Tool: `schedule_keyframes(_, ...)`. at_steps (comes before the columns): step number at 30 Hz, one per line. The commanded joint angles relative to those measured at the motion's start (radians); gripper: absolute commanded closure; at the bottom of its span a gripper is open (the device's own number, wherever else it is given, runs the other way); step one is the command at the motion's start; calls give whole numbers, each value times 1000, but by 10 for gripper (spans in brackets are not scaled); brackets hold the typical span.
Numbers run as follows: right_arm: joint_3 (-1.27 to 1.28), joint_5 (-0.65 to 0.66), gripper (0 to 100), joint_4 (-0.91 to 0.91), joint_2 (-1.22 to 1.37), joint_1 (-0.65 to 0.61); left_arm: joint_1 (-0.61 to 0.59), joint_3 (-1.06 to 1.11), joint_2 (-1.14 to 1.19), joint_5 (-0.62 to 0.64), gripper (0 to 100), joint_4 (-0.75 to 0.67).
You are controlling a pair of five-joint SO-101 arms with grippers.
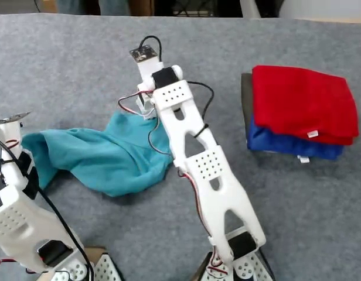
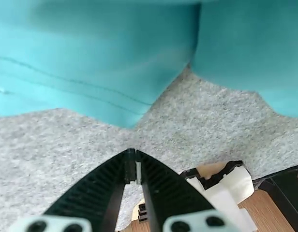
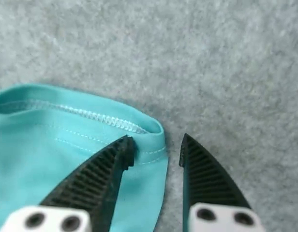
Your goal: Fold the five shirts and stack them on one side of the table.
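Noting teal shirt (image 1: 104, 158) crumpled, well apart from folded stack (image 1: 298, 111); right gripper (image 3: 156, 150) narrowly parted astride hem corner (image 3: 149, 133) nearer stack; left gripper (image 2: 132, 164) closed empty, just off near edge. We judge cloth light, limp: pinch stitched hem.

1. Counter (image 1: 63, 70): covered in a grey, felt-like cloth under soft, even light.
2. Far side: a dark strip (image 1: 215, 7) runs behind the counter's edge, ending in a pale surface (image 1: 321, 7).
3. Near side: a brown wood-grain board (image 2: 272, 212) adjoins the grey covering.
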Motion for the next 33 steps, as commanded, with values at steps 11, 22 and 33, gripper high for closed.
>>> schedule_keyframes(11,-157,14,825,87,-62,0,-4,-31,-3,-6,971,9)
schedule_keyframes(22,-61,181,825,81,-41,-18,-5,-25,-3,-6,971,11)
schedule_keyframes(33,-28,175,825,-132,71,-17,1,38,-3,-6,971,-20)
